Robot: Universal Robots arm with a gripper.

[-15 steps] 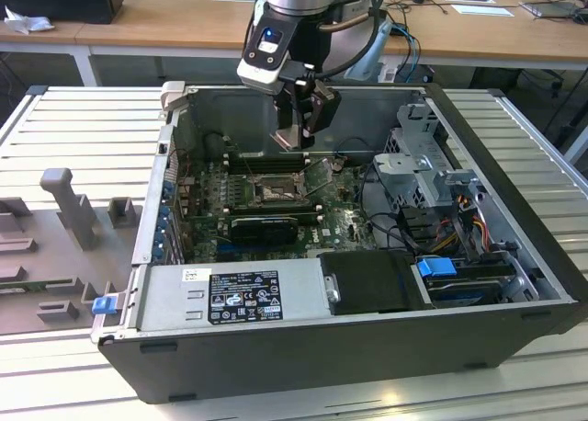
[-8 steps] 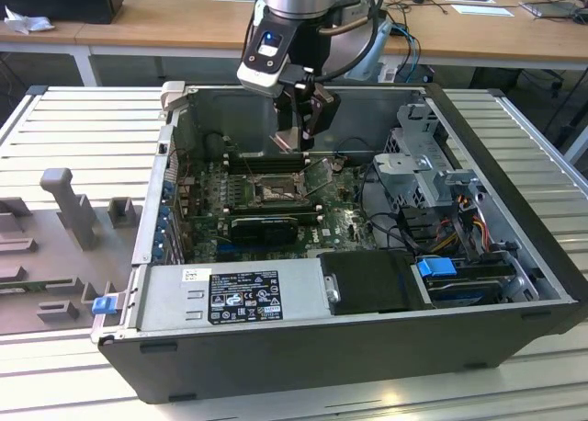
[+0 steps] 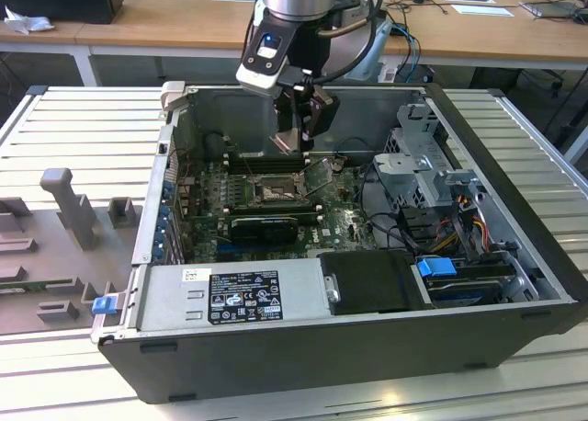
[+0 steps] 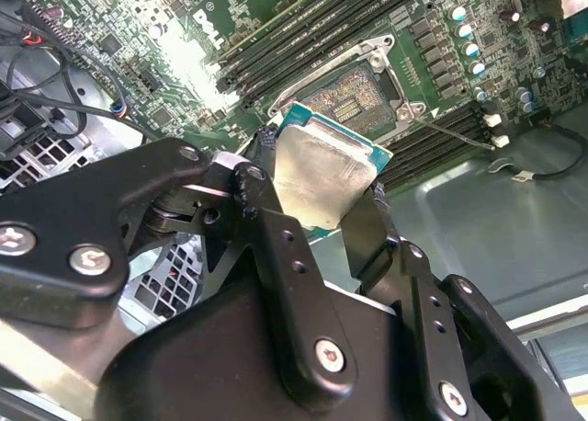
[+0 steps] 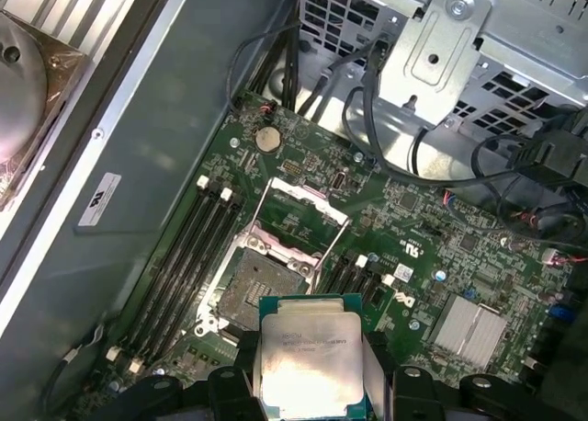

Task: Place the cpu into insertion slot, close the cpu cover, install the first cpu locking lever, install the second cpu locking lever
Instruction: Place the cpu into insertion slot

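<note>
Cpu (image 5: 310, 357), pinched by gripper (image 3: 296, 138), held above uncovered insertion slot (image 3: 276, 191) at centre of exterior view; if lowered tilted or offset, contacts could be bent.

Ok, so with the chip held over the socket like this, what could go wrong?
1. The gripper holds the cpu only by its edges; a slip could drop it onto the slot and its exposed contacts.
2. The cover stands raised beside the slot; a finger or the cpu might clip it going down.
3. If the cpu lands skewed, it may not seat.
</note>
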